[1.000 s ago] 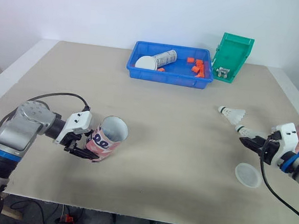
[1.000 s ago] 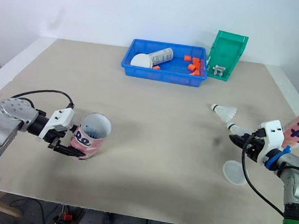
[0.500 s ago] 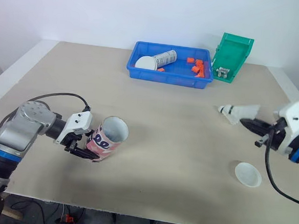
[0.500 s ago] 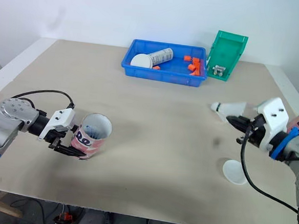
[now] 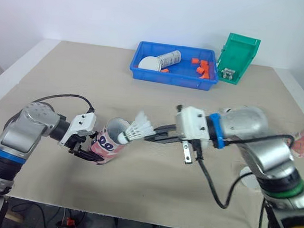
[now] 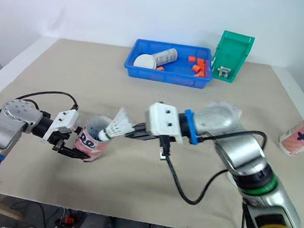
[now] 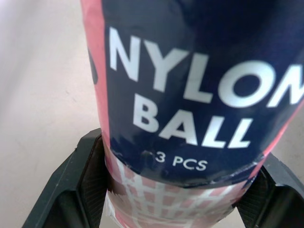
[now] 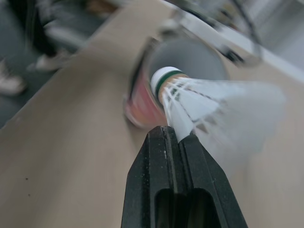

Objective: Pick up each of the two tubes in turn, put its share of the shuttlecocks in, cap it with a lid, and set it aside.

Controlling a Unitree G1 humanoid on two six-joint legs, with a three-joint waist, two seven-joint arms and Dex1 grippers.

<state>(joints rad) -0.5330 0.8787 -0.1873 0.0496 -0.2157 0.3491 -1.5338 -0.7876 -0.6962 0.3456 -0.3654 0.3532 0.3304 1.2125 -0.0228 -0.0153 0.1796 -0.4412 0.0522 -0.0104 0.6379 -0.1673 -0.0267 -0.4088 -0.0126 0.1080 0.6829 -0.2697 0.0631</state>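
Pink-and-navy tube (image 7: 190,95) — lettered NYLON BALL — open-mouthed, white shuttlecock (image 5: 137,130) at rim.

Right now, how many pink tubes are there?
2. One tube is tilted in the left gripper; the other tube is near the table's right edge. None seems hidden.

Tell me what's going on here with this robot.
The left gripper holds a pink and blue tube tilted, its open mouth facing the right arm. The right gripper pinches a white shuttlecock by its skirt, with the cork end at that mouth. The shuttlecock is not yet fully inside, and the tube has no lid on.
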